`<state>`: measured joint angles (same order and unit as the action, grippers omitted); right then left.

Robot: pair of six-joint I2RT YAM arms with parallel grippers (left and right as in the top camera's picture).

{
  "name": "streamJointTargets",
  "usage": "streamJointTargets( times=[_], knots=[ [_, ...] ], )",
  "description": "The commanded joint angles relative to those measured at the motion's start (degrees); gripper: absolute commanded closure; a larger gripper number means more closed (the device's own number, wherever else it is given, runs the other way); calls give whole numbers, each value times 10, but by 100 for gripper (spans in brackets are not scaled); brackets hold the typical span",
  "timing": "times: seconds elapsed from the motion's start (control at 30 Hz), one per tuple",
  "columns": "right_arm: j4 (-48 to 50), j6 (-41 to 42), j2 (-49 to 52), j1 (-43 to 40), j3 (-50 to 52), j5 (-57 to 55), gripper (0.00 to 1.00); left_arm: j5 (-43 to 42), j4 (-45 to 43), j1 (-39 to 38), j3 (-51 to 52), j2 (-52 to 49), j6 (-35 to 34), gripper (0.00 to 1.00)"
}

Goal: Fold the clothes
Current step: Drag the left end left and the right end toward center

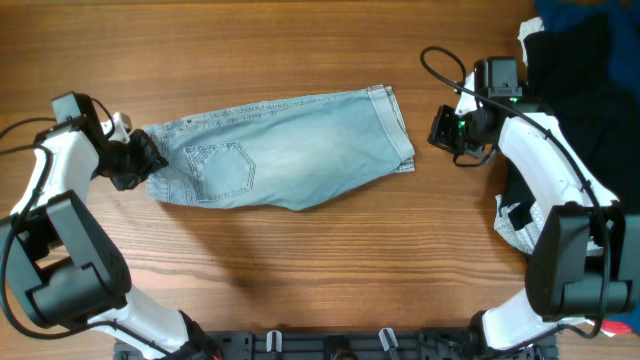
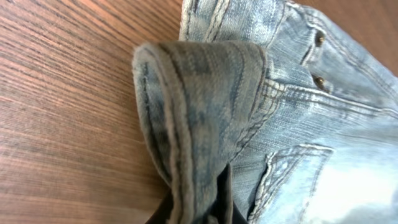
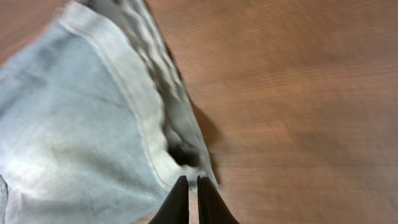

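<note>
The jeans (image 1: 280,150) lay flat across the middle of the table (image 1: 300,290), already doubled lengthwise, with one back pocket up, and looking shortened into a stubby band. The early folds seemed done. The left gripper (image 1: 140,160) was clenched on the curled waistband (image 2: 199,106) at the left end. The right gripper (image 1: 440,130) sat pinched together and empty, just off the hem (image 1: 400,125). What was likely left was one more fold, end over end, and a smoothing of the bundle.

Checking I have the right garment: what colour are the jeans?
Pale, faded light-blue jeans; clearest in the overhead view.
</note>
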<state>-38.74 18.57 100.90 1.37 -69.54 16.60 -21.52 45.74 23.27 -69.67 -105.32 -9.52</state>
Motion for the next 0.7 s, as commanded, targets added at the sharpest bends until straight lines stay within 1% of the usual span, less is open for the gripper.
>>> streamJointTargets(
  times=[0.0,0.13,0.23,0.4,0.5,0.67],
  knots=[
    [31,-42,22,24,-9,22,94,-42,17,0,-65,39,0,96],
    [79,-50,55,43,-9,25,94,-48,43,-5,-110,52,-2,96],
    [97,-51,79,56,-9,41,94,-48,44,-14,-114,56,-2,96],
    [99,-52,120,81,-9,46,94,-48,47,-31,-114,56,-2,96],
    [107,-66,138,96,-9,75,94,-48,47,-40,-114,56,-2,96],
    [106,-66,142,116,-8,74,94,-48,47,-43,-114,56,-4,96]
  ],
)
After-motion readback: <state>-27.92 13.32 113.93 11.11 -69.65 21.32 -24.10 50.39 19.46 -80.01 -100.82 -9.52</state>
